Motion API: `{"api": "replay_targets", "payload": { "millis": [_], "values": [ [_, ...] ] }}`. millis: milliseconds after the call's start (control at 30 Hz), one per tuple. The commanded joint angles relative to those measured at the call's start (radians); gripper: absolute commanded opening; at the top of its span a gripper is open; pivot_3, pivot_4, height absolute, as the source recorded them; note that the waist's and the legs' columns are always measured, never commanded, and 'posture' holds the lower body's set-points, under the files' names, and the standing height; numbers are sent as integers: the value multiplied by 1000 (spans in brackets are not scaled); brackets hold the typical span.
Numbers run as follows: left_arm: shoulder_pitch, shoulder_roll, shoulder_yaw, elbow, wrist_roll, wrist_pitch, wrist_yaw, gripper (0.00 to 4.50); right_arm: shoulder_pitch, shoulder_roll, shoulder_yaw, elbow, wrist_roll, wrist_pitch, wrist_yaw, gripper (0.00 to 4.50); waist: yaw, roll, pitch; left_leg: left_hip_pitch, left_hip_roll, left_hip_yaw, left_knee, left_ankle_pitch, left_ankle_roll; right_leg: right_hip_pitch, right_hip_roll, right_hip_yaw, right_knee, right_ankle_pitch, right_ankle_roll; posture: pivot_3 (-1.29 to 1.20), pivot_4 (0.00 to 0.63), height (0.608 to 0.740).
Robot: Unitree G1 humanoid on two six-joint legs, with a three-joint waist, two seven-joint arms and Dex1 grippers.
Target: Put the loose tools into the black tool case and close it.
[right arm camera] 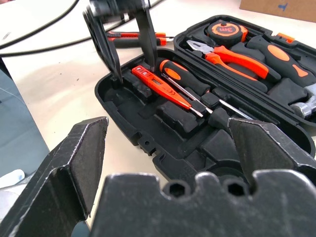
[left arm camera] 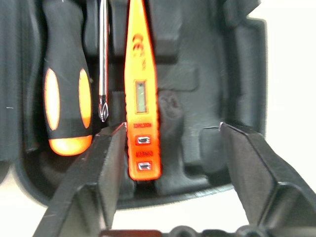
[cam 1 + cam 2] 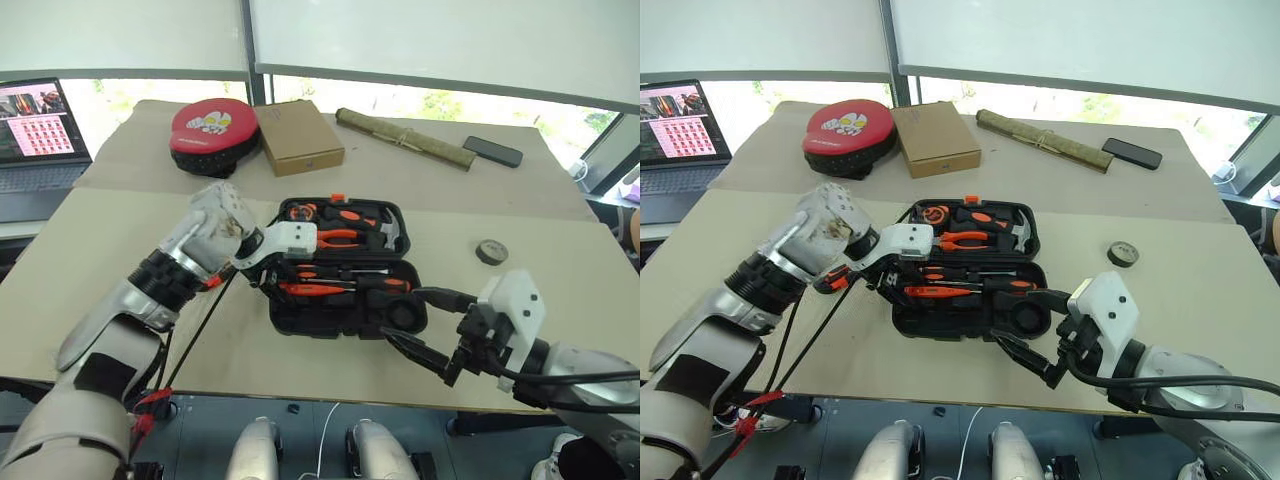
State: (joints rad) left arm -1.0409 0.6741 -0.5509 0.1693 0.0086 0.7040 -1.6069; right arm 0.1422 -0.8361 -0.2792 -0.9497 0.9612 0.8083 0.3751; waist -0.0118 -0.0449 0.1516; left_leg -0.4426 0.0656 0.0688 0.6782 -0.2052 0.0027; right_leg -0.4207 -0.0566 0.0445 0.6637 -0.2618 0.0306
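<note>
The black tool case (image 3: 300, 318) lies open on the table. Its near half holds a flat orange tool (image 2: 141, 98) and a screwdriver with an orange-and-black handle (image 2: 66, 98), both resting in moulded slots. My left gripper (image 3: 265, 277) hangs over the left end of that half, open and empty, with one finger (image 2: 98, 163) just beside the flat orange tool. Off the case's front right corner, my right gripper (image 3: 400, 313) is open and holds nothing. Another slim orange-and-black tool (image 1: 129, 36) lies on the table beside the case's left end.
The case's far half holds pliers (image 3: 340, 237), a hammer (image 3: 390, 232) and a tape measure (image 1: 227, 30). Behind the case are a red-and-black round pad (image 3: 213, 132), a cardboard box (image 3: 298, 135), a rolled bundle (image 3: 405, 138) and a phone (image 3: 492, 151). A tape roll (image 3: 491, 251) lies to the right.
</note>
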Motion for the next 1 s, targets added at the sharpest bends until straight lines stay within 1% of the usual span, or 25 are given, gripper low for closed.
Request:
{"api": "replay_targets", "payload": {
  "millis": [33,67,100,133,167,233,267,300,400,533,767,1000],
  "values": [
    [47,-39,183,31,-108,-64,85,2706,4,3,-20,-1,-15,-30,10,4500,1,0,0,0,0,0,0,0,0,0,0,0,0,0,0,0,150,740],
    [74,-56,221,51,-133,-103,105,2547,4,3,-22,3,-17,-31,11,4500,3,1,-1,1,0,0,0,0,0,1,0,0,0,0,0,0,150,740],
    [116,-74,262,66,-165,-177,109,2135,2,4,-21,6,-21,-31,12,4500,3,2,-1,1,0,0,1,0,0,2,-1,0,0,0,0,0,150,740],
    [143,-86,285,74,-185,-229,106,1630,0,4,-22,10,-22,-31,15,4500,3,2,-1,2,0,0,1,0,0,2,-1,0,0,0,0,0,150,740],
    [173,-96,295,94,-188,-270,114,1208,-4,5,-18,14,-26,-31,16,4500,3,2,-1,2,-1,0,1,0,0,2,-1,0,0,0,0,0,150,740],
    [207,-122,308,130,-190,-340,137,607,-12,5,-14,20,-29,-30,19,4500,3,2,-1,1,0,1,0,0,0,1,-1,0,0,0,0,0,150,740],
    [218,-136,312,148,-191,-367,153,211,-16,4,-13,24,-29,-28,20,4500,3,2,-1,1,0,1,1,0,0,1,-1,0,0,0,0,0,150,740],
    [228,-152,314,167,-188,-395,171,51,-23,3,-12,28,-28,-26,21,4500,4,2,-1,1,-1,1,1,0,0,1,-1,0,0,0,0,0,150,740],
    [246,-196,313,223,-163,-459,237,51,-39,-4,-13,38,-26,-18,28,4500,12,2,-1,1,-1,1,1,0,0,2,-1,0,0,0,0,0,150,740],
    [261,-221,315,267,-151,-516,274,51,-45,-8,-21,42,-21,-11,34,4500,14,2,-1,1,-1,1,1,0,0,2,-1,0,0,0,1,0,150,740],
    [303,-232,295,303,-133,-600,272,51,-49,-9,-24,51,-21,-6,39,4500,14,2,-1,1,-1,1,1,0,0,2,-1,0,0,0,0,0,150,740],
    [309,-223,269,383,-76,-687,271,51,-56,-7,-17,58,-23,-3,34,4500,14,2,-2,2,-1,1,1,0,0,3,-1,0,0,0,0,0,150,740]
  ]
}}
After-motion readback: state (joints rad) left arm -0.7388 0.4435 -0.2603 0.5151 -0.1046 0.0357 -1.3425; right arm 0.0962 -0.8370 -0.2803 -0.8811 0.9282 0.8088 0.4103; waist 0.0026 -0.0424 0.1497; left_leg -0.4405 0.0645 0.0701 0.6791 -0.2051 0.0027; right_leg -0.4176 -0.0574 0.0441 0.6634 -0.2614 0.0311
